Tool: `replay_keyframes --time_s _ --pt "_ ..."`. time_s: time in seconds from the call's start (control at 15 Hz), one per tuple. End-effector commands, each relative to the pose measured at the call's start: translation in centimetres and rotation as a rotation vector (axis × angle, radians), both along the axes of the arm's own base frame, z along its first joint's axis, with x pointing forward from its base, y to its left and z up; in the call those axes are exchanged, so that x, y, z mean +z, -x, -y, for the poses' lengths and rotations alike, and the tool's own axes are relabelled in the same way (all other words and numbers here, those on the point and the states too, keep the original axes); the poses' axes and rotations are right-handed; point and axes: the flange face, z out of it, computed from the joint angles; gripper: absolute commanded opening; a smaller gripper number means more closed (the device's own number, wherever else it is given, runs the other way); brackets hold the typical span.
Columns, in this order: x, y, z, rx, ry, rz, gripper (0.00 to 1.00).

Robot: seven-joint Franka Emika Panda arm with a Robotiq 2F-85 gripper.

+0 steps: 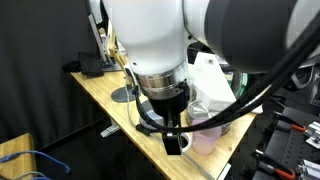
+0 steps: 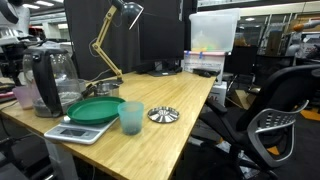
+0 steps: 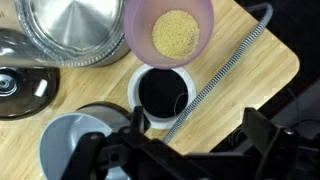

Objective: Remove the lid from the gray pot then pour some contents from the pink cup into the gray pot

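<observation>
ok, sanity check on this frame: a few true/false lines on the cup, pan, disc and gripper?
1. The pink cup holds yellowish grains. True.
2. The gripper is shut on the pink cup. False: its jaws stand open and hold nothing.
3. In the wrist view the steel pan stands beside the pink cup. True.
4. The white-rimmed black disc lies inside the steel pan. False: it sits on the wooden table, between the pink cup and the gripper.
</observation>
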Motion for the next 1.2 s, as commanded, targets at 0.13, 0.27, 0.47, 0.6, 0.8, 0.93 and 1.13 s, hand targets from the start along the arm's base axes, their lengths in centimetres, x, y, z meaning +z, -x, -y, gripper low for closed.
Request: replay_keyframes --time_s 0.13,0.27,0.47,0.6,0.8,0.93,1.13 --pt "-0.5 -0.7 2.3 -0.122 0.011 0.001 1.0" --pt "-0.8 -1.4 3.4 -0.169 0.015 -0.012 1.0" --pt "-1.3 -2.0 4.6 -0.224 0.019 -0.041 1.0" --pt "-1.6 -2.3 5.2 -0.253 0.018 -0.067 1.0" --pt "-1.9 -2.2 5.7 -0.292 0.013 -0.087 1.0" --pt "-2.3 -1.6 5.4 -0.305 0.006 -0.113 1.0" --pt "-3.0 -0.8 4.9 -0.333 0.005 -0.132 1.0"
